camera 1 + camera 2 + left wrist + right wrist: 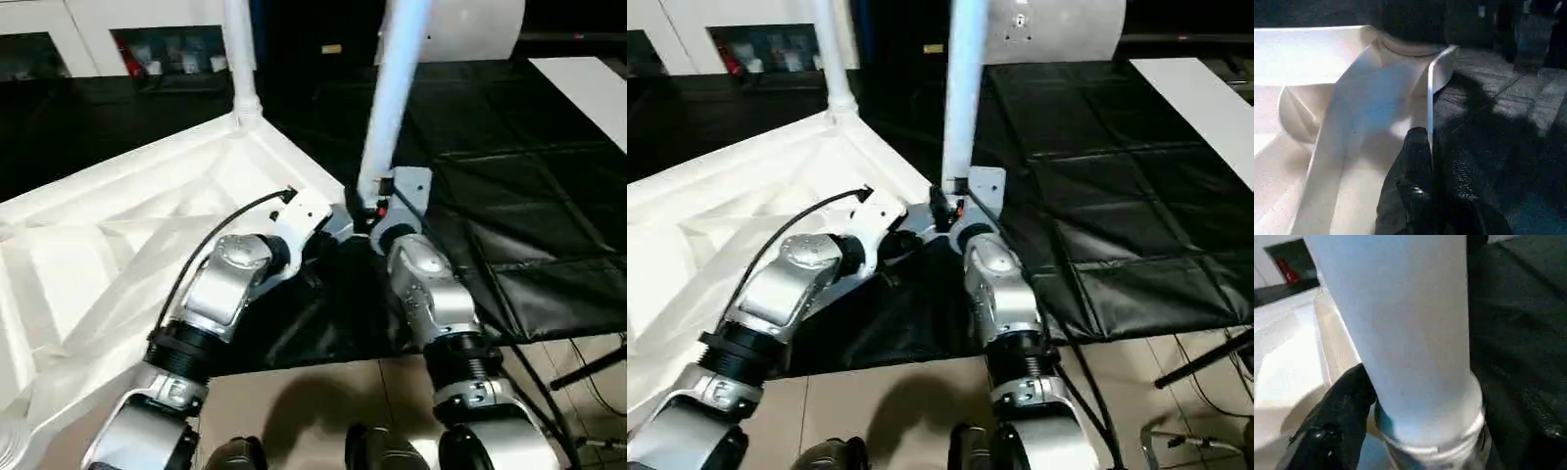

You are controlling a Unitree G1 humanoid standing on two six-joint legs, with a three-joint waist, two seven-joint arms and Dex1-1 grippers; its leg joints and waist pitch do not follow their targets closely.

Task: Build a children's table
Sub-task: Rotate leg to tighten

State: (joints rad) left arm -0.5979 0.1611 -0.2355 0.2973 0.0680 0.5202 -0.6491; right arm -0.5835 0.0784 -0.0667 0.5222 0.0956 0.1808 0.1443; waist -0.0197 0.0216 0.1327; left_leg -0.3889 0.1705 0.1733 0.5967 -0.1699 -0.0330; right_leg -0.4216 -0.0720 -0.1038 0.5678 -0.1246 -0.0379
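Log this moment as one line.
top: upside down on bench | far leg: socketed | near leg: upright at corner | left gripper: shut on top rim | right gripper: around near leg

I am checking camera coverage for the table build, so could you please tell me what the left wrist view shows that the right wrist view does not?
Left wrist view: the left claw shut on the thin upright rim of the table top, with the ribbed underside beside it.

Right wrist view: a white leg seen close up, its lower end at a round corner socket, with one black finger of the right claw beside it.

Both: the white table top and the black sheet-covered workbench.
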